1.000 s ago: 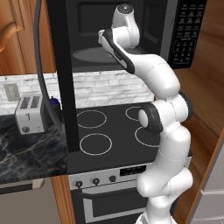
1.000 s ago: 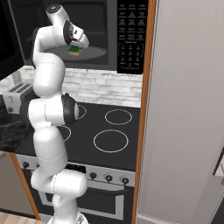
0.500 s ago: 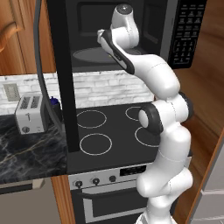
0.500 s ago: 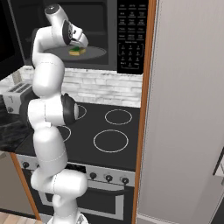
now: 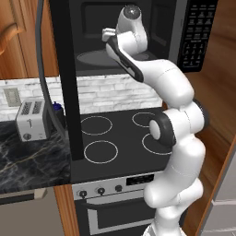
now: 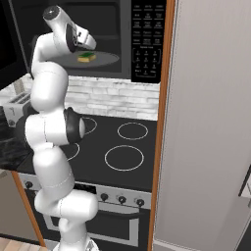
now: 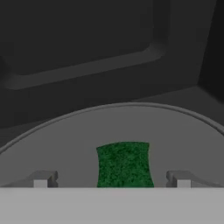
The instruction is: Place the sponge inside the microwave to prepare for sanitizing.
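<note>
Inside the cavity: I see the sponge [image 6: 87, 57] lying flat on the grey turntable [image 6: 105, 61], green side up, inside the microwave [image 6: 122, 29].
Hand view: the sponge [image 7: 124, 164] sits on the turntable [image 7: 65, 140] between my two fingertips [image 7: 41, 179], with clear gaps on both sides.
Gripper: my gripper [image 7: 111, 180] is spread wide and holds nothing; neither finger touches the sponge.
Step in hand: I judge the placing is done and the release made; what is left is getting the arm out.
Next move: I would draw the hand straight back along its own line, out through the door opening, keeping the fingers spread so they do not drag the sponge off the plate.
Edges: in the left base view the wrist [image 5: 131, 20] sits right at the mouth of the cavity, with the open door [image 5: 62, 92] standing on its left and the keypad [image 5: 197, 32] panel on its right.
Open room: the stove [image 5: 117, 138] below is bare, so once clear of the opening I have free space to lower the arm.
</note>
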### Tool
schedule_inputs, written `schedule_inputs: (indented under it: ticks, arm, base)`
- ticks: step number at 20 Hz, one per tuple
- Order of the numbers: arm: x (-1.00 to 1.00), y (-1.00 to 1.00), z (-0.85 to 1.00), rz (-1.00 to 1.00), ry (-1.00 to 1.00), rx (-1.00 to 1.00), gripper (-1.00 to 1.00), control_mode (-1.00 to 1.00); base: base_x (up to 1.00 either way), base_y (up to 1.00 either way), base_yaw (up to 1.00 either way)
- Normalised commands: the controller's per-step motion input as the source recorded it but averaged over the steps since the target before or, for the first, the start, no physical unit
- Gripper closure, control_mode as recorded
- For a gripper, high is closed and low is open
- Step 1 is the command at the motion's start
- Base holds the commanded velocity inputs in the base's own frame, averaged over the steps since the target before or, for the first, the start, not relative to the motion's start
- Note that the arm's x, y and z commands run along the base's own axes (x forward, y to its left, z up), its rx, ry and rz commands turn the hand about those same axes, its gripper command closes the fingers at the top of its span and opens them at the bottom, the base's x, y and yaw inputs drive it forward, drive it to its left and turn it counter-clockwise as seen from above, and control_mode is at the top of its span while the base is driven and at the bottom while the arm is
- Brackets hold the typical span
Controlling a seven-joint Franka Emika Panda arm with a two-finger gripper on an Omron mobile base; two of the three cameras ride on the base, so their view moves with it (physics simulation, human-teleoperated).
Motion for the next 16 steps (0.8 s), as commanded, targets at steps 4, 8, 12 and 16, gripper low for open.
schedule_inputs:
  ticks: [4, 8, 12, 16]
  arm:
    - [0.0, 0.0, -0.03, 0.0, -0.07, 0.0, -1.0, -1.0]
    - [0.0, 0.0, 0.16, -0.01, 0.02, 0.0, -1.0, -1.0]
    - [-0.25, 0.0, 0.19, 0.0, 0.01, 0.0, -1.0, -1.0]
    - [-0.53, -0.07, 0.2, 0.0, -0.01, 0.0, -1.0, -1.0]
  base:
    - [0.0, 0.0, 0.0]
    - [0.0, 0.0, 0.0]
    - [0.0, 0.0, 0.0]
    - [0.0, 0.0, 0.0]
